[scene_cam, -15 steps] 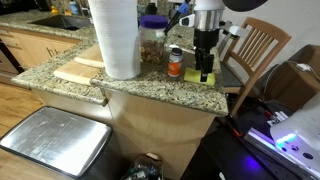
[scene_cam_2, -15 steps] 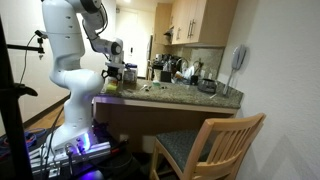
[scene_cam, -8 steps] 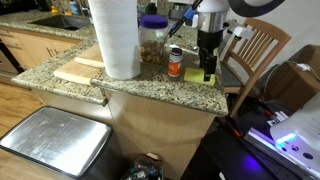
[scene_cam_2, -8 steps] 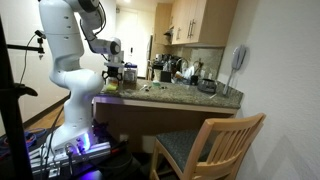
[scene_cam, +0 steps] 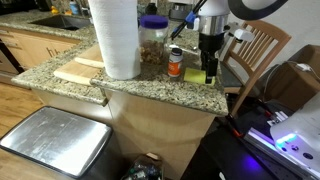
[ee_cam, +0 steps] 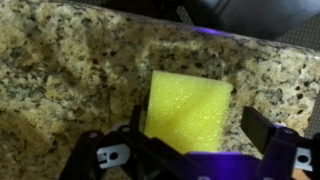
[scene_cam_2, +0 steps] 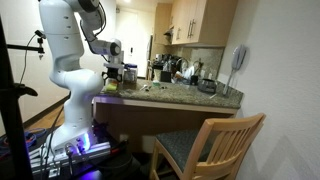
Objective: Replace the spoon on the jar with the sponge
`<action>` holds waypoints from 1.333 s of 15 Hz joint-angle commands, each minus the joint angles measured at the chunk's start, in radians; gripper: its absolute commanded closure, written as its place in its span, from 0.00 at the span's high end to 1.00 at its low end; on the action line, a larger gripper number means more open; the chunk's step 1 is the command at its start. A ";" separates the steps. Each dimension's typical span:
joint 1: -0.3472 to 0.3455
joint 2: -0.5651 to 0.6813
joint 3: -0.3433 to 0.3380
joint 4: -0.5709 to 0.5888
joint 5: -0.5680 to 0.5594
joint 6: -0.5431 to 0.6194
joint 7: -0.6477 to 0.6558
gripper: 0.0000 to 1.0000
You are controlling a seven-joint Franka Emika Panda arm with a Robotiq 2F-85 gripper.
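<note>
The yellow sponge (ee_cam: 188,110) lies flat on the granite counter (ee_cam: 60,70), and it also shows in both exterior views (scene_cam: 195,76) (scene_cam_2: 110,86). My gripper (ee_cam: 200,122) hangs just above it, open. The sponge's near part lies between the jaws, nearer the left one, and the right finger (ee_cam: 262,127) stands clear of it. From outside, the gripper (scene_cam: 208,68) points straight down at the counter's end. The clear jar (scene_cam: 153,42) with a purple-blue lid stands to the left of it. I cannot make out the spoon.
A small orange bottle stands between the jar and the sponge. A tall paper towel roll (scene_cam: 115,38) and a wooden board (scene_cam: 80,68) lie further along. A wooden chair (scene_cam: 255,50) stands past the counter's end.
The gripper has shifted slightly sideways over the sponge, towards the chair, and stayed open. The sponge has not moved.
</note>
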 commanded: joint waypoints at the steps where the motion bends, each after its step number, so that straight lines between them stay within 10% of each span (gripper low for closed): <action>1: 0.009 -0.021 -0.020 -0.038 0.031 0.026 -0.015 1.00; 7: 0.012 -0.020 -0.028 -0.043 0.093 0.018 -0.027 1.00; 9: 0.011 -0.020 -0.027 -0.043 0.095 0.016 -0.030 0.72; 20: 0.001 -0.028 -0.016 -0.044 0.062 0.004 0.055 0.05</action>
